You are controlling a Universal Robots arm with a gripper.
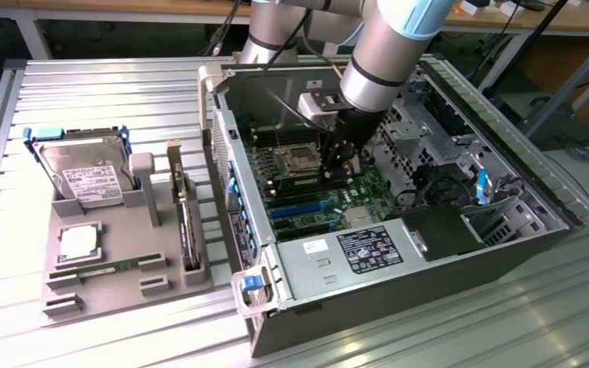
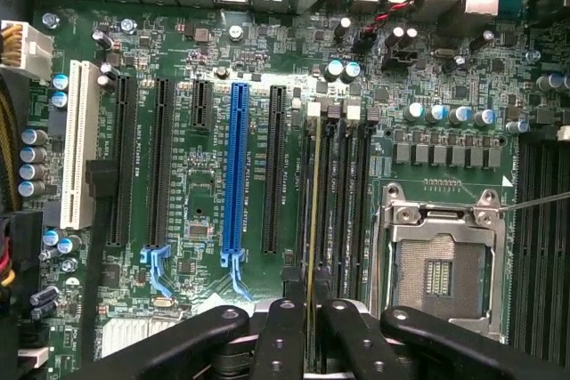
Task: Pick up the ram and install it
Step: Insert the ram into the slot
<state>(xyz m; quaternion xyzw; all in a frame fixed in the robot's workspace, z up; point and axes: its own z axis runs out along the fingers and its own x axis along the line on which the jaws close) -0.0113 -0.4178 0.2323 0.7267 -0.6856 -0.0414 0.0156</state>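
Deep inside the computer case (image 1: 397, 253), the claw (image 2: 312, 344) pinches the ram (image 2: 313, 220) edge-on, aligned along a memory slot (image 2: 328, 202), apparently for seating.

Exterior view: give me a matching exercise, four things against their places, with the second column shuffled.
Things:
1 hard drive
2 processor chip
3 expansion card
4 gripper

Places:
A inside the open case, holding the ram at the motherboard
B lying flat, middle of the grey tray
C in a blue frame
D standing on edge, on the tray side nearest the case

Pairs: 1-C, 2-B, 3-D, 4-A
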